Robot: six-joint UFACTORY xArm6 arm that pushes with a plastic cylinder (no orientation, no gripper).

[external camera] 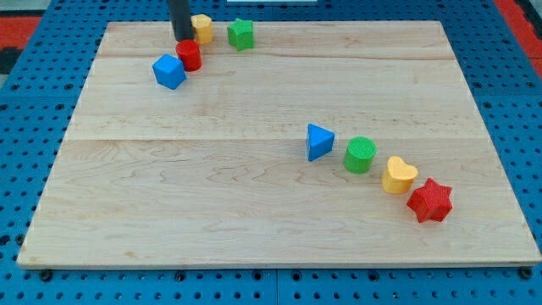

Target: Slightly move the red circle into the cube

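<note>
The red circle (189, 55), a short red cylinder, sits near the board's top left. The blue cube (168, 71) lies just to its lower left, and the two look nearly touching. My tip (182, 39) comes down from the view's top as a dark rod and ends just above and behind the red circle, between it and a yellow block (202, 28). The rod hides part of the yellow block.
A green star-like block (240, 34) sits right of the yellow block. At the lower right lie a blue triangle (318, 141), a green cylinder (360, 155), a yellow heart (398, 175) and a red star (430, 201) in a row. The wooden board (254, 203) rests on blue pegboard.
</note>
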